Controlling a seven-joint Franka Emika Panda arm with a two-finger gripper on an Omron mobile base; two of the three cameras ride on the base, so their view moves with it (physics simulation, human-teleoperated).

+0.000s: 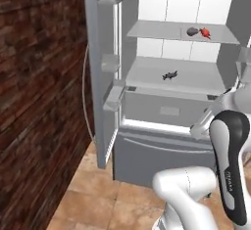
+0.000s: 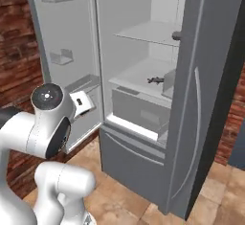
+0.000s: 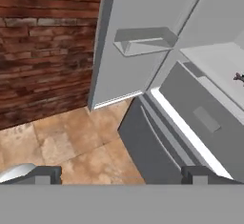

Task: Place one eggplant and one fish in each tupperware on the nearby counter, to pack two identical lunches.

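The fridge stands open. On its upper shelf a dark eggplant (image 1: 192, 31) lies right beside a red-orange fish (image 1: 205, 33). The right door half hides that eggplant (image 2: 176, 36) in the right base view. A dark grey-brown fish (image 1: 170, 75) (image 2: 155, 80) lies on the lower shelf and shows at the right edge of the hand view (image 3: 238, 77). My gripper (image 3: 123, 175) is open and empty, in front of the fridge drawer, short of both shelves. The tupperware and the counter are out of view.
The open left fridge door (image 1: 100, 72) with its bins stands near a brick wall (image 1: 39, 92). The right door (image 2: 206, 99) juts out. A grey drawer (image 3: 205, 118) sits under the lower shelf, above the freezer front (image 1: 157, 158). Tiled floor (image 3: 62, 142) lies below.
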